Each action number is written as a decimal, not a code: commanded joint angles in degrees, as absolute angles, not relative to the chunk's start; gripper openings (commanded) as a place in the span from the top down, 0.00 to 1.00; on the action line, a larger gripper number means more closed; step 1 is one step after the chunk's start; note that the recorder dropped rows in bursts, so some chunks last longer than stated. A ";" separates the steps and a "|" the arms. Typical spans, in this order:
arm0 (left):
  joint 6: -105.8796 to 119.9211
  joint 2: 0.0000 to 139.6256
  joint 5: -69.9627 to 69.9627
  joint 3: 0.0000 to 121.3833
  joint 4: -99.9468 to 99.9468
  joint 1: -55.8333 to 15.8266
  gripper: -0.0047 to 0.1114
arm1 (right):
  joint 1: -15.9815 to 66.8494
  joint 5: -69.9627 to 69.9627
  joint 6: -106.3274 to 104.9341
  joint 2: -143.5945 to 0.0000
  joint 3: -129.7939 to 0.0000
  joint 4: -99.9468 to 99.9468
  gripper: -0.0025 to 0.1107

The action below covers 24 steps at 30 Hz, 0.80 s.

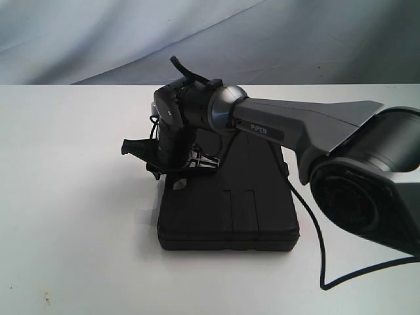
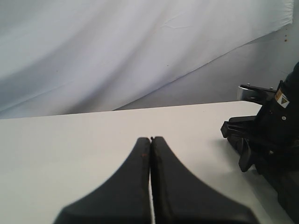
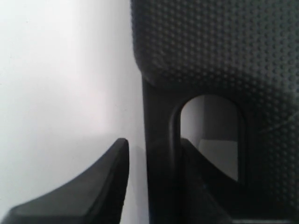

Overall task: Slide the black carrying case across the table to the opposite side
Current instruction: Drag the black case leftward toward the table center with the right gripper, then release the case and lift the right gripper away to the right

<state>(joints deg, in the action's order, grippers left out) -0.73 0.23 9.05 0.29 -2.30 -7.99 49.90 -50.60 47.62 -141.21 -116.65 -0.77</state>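
The black carrying case (image 1: 230,210) lies flat on the white table (image 1: 65,197), a little right of the middle. My right gripper (image 1: 170,170) reaches across from the right and points down at the handle on the case's left side. In the right wrist view the gripper (image 3: 154,142) is open and straddles the case's handle bar (image 3: 159,116). One finger (image 3: 107,172) sits outside the bar over the table (image 3: 60,70), with a thin gap to the bar. The other finger (image 3: 196,163) is inside the handle opening. My left gripper (image 2: 151,138) is shut on nothing above bare table (image 2: 70,140).
A black cable (image 1: 316,230) runs from the right arm (image 1: 295,125) down past the case's right side. The arm's bulky base joint (image 1: 367,190) fills the right edge. A grey cloth backdrop (image 1: 197,33) hangs behind the table. The right arm's wrist (image 2: 273,135) shows in the left wrist view.
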 commanded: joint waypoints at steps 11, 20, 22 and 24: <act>-1.41 0.00 8.42 0.00 -1.81 -7.91 0.96 | 50.08 -54.46 47.20 -134.13 -116.79 -4.86 0.69; -1.41 0.00 8.42 0.00 -1.81 -7.91 0.96 | 51.46 -64.86 44.47 -127.50 -116.79 -12.92 0.76; -1.41 0.00 8.42 0.00 -1.81 -7.91 0.96 | 52.69 -69.09 42.46 -126.43 -116.68 -16.95 0.86; -1.41 0.00 8.42 0.00 -1.81 -7.91 0.96 | 54.04 -69.96 40.20 -125.51 -116.36 -19.70 0.96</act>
